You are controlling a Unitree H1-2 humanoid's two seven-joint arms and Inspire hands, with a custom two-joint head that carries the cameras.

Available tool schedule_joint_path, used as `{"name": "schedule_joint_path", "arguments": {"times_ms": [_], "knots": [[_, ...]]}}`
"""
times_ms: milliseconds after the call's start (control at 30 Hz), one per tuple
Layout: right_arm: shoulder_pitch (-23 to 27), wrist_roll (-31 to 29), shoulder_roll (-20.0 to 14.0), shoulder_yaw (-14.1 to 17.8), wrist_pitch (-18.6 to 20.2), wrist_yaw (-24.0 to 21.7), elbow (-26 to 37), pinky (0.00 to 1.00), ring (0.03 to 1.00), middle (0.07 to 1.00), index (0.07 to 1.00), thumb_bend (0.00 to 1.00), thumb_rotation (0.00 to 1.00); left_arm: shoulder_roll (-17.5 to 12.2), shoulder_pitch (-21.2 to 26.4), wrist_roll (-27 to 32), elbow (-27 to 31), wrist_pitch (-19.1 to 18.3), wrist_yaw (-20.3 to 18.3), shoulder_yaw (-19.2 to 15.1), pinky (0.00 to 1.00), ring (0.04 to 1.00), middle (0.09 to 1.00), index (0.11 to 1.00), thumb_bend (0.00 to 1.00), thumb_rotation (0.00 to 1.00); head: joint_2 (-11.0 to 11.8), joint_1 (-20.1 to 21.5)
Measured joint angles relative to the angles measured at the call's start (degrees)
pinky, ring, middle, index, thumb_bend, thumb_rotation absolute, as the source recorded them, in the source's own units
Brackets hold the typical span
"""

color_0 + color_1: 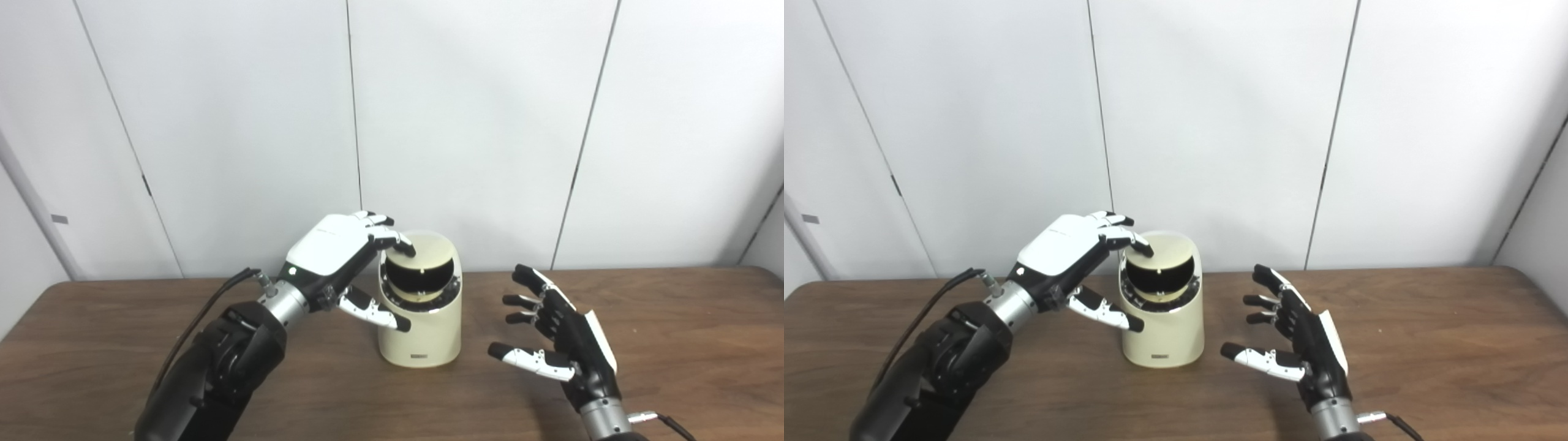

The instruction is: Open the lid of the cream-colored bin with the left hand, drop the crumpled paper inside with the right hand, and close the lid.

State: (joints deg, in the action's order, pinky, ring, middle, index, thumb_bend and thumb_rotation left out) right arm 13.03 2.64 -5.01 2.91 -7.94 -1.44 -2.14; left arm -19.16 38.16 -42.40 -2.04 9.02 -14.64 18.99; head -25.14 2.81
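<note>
Cream-coloured bin [420, 334] with a cream lid [429, 248] and dark opening; both robot hands, left [343, 254] and right [560, 331], white and black; brown wood-grain worktop [674, 343]; white wall panels [478, 122].

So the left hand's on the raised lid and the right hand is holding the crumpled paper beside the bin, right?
Not quite. In the left eye view the right hand is open and empty beside the bin; no crumpled paper shows. The left hand does rest its fingers on the raised lid.
</note>
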Motion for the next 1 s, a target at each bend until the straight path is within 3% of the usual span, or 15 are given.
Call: {"name": "schedule_joint_path", "arguments": {"times_ms": [833, 1000], "knots": [[-0.04, 0.00, 0.32, -0.45, 1.95, 0.03, 2.09, 0.60, 0.737, 0.847, 0.828, 0.82, 0.13, 0.00, -2.35, -0.51, -1.24, 4.16, 0.50, 1.42, 0.91, 0.883, 0.747, 0.745, 1.00, 0.42, -0.88, 0.70], [-0.04, 0.19, 0.32, -0.64, 2.19, 0.04, 2.20, 0.60, 0.735, 0.844, 0.832, 0.80, 0.13, -0.07, -2.32, -3.92, -1.31, 4.90, 1.70, 2.33, 0.91, 0.885, 0.752, 0.756, 1.00, 0.41, -0.97, 0.97]]}}
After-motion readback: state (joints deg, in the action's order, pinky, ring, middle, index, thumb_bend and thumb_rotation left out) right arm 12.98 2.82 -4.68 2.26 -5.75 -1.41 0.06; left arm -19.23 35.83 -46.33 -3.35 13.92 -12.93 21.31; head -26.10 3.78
